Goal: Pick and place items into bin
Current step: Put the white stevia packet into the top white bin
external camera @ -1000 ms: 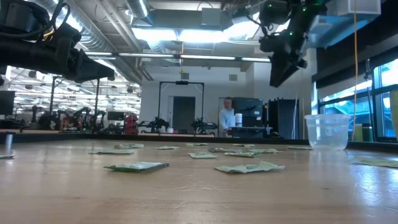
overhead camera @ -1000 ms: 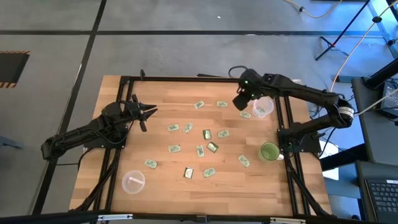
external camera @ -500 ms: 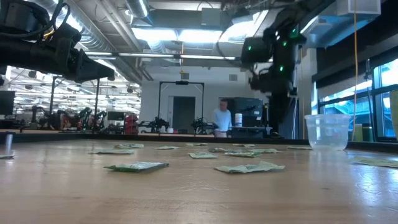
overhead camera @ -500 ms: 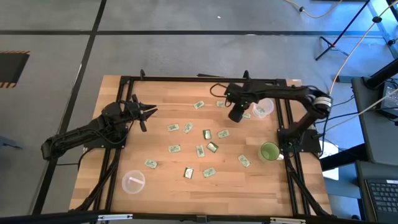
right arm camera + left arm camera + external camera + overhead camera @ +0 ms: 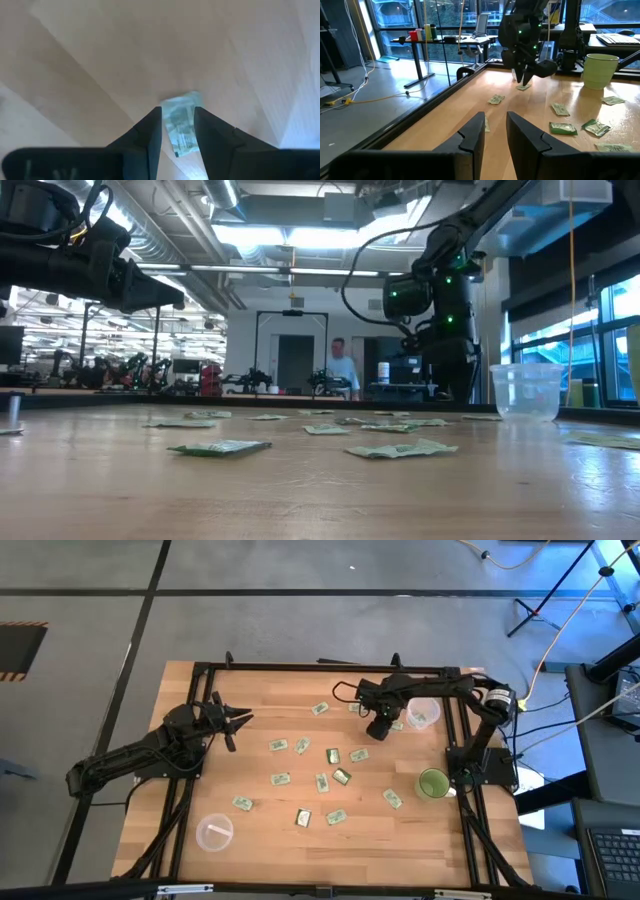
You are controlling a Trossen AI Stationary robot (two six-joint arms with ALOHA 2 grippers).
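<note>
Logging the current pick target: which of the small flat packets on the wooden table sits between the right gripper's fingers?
The pale green packet at the table's far side, beside the clear plastic cup. The right gripper straddles it with open fingers; all other packets lie clear.

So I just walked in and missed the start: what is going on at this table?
The right gripper is down at the table's far side beside the clear cup, its open fingers straddling a pale green packet that lies flat on the wood, not yet gripped. The left gripper hovers over the table's left side, holding nothing. More packets lie scattered mid-table, and a green cup stands at the right edge.
</note>
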